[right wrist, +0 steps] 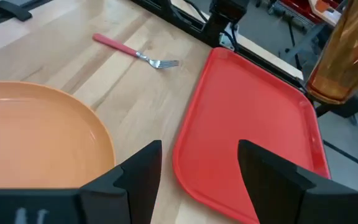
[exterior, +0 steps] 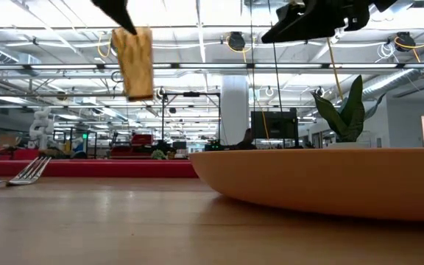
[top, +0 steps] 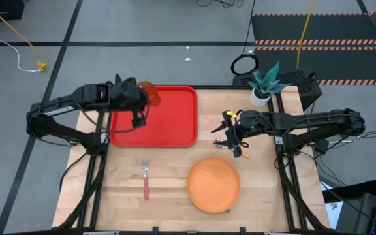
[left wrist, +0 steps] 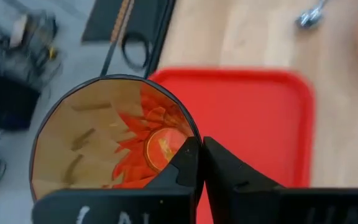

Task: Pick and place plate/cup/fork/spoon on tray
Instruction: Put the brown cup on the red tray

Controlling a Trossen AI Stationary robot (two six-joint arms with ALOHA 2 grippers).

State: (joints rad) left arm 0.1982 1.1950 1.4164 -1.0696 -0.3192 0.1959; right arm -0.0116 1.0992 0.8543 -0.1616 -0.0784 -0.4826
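My left gripper (top: 142,98) is shut on the amber cup (top: 148,91), held high over the far left part of the red tray (top: 168,117). In the low view the cup (exterior: 133,62) hangs well above the tray (exterior: 87,168). My right gripper (top: 226,134) is open and empty above the table, between the tray and the orange plate (top: 213,184). The red-handled fork (top: 145,177) lies flat on the table, left of the plate. The spoon's silver bowl (left wrist: 309,15) shows on the table beyond the tray. My left gripper pinches the cup's wall at its rim (left wrist: 194,138), with one finger (left wrist: 185,165) inside the cup and the other (left wrist: 235,174) outside. The fingers come from above. The cup (exterior: 133,62) hangs below them, lifted clear, nearly upright with a slight tilt.
A white pot with a green plant (top: 261,91) stands at the table's far right corner. The plate (right wrist: 36,137) lies near the front edge. There is bare wood between the fork (right wrist: 135,53), the tray (right wrist: 253,124) and the plate.
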